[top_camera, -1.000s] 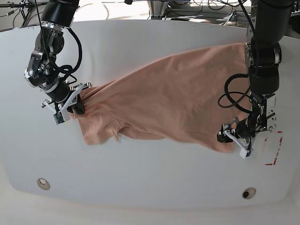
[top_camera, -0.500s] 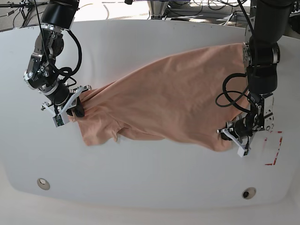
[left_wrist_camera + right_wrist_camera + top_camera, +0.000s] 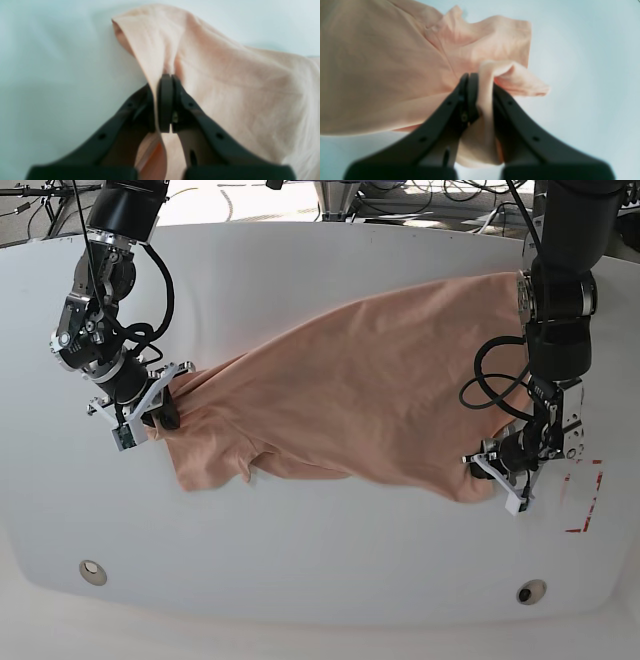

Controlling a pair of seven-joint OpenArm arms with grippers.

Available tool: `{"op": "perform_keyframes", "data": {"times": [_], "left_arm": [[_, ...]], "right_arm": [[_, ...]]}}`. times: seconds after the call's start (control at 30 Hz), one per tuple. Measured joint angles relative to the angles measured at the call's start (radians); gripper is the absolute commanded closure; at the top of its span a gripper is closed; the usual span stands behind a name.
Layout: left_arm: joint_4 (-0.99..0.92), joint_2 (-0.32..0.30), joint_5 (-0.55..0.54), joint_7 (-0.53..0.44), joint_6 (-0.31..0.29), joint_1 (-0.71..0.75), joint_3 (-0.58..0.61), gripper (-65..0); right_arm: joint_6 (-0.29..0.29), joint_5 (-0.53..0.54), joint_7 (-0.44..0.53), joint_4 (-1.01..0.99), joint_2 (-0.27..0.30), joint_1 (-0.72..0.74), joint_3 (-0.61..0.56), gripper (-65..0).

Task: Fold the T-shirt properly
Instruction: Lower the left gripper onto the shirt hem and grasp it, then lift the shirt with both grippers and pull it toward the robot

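The T-shirt (image 3: pixel 360 395) lies spread and rumpled across the middle of the white table (image 3: pixel 300 560), slanting from its far right down to the near left. The left gripper (image 3: pixel 166 100) is clamped on a fold of its near right edge. The right gripper (image 3: pixel 480 95) pinches bunched cloth at its left end.

Blk arms (image 3: pixel 560 290) w/ looped cables, white-framed blk grippers.
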Motion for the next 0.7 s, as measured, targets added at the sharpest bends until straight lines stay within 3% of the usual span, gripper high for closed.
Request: {"op": "perform_keyframes", "data": {"times": [0.57, 0.7], "left_arm": [[0.001, -0.047, -0.008, 0.022, -0.004, 0.003, -0.002, 0.0], [0.063, -0.063, 0.013, 0.077, 0.000, 0.019, -0.032, 0.0]], "right_arm": [[0.000, 0.000, 0.000, 0.000, 0.000, 0.000, 0.000, 0.0], [0.000, 0.000, 0.000, 0.000, 0.000, 0.001, 0.000, 0.0]]}}
